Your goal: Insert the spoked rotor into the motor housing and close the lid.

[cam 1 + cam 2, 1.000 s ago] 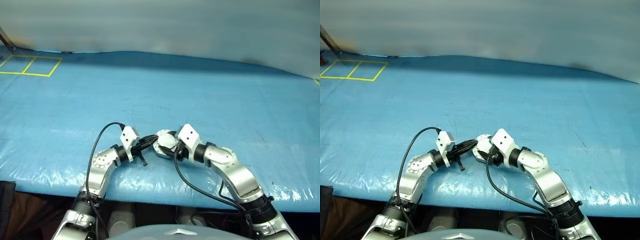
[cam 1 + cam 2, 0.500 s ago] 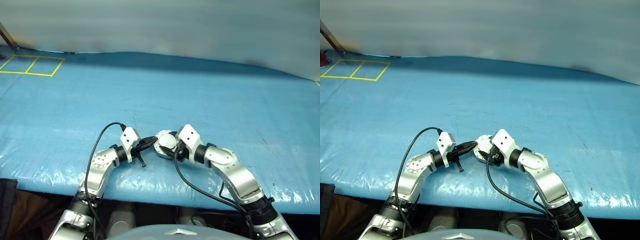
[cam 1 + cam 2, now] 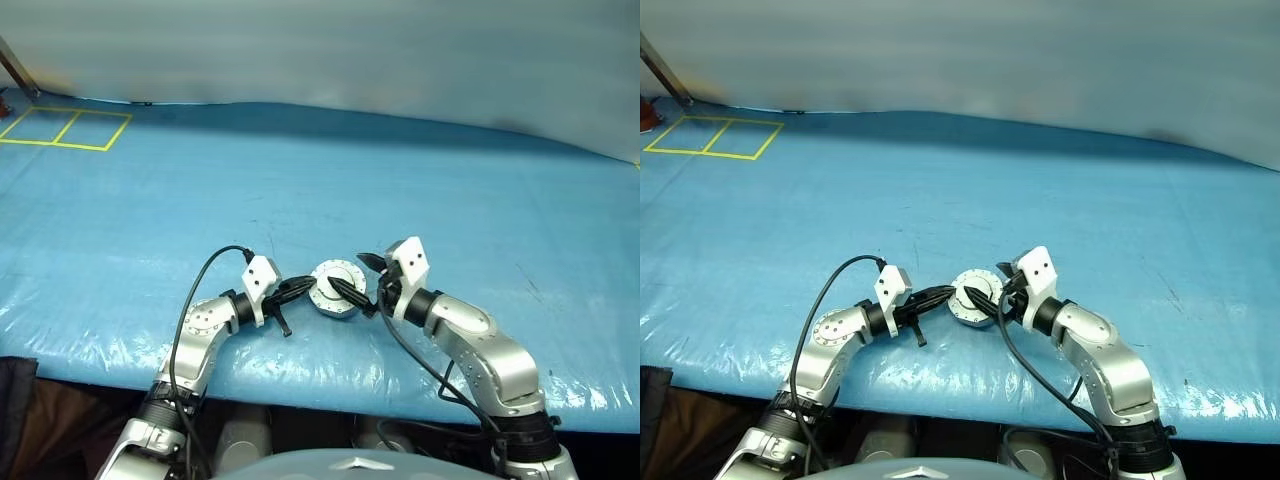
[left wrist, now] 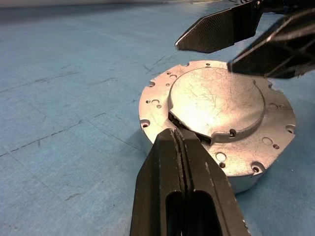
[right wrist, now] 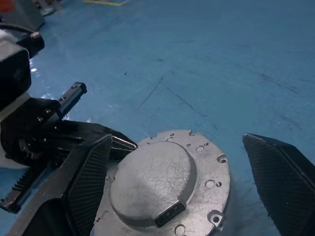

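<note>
Lid [image 4: 215,101] looks down flat on the motor housing [image 3: 336,290], which sits on the blue tarp [image 3: 400,180] near the front table edge, between both arms. Spoked rotor isn't distinguishable from here; my guess is it's already inside under the lid, but can't confirm. Left gripper [image 4: 181,142] is pinched fully together, holding nothing, tip resting at the housing's near rim right by the small dark slot in the raised centre. Right gripper [image 5: 187,172] is spread wide and empty, fingers [image 5: 88,179] straddling the housing from the other side without clamping it. Risks as I read it: lid may not be fully seated. The raised disc looks level, but I can't tell whether it's latched, so backing off now could leave it loose or let it spring up. Left tip is jammed against the rim; any forward push slides the whole unit across the slick tarp toward the right arm, since nothing is pinning it. If the right claw closes from this pose it catches the flange off-centre and may tilt or flip the housing. Housing is also close to the table edge, so a shove toward the robot could send it off. Cables [image 3: 205,275] hang near, snag risk minor.
</note>
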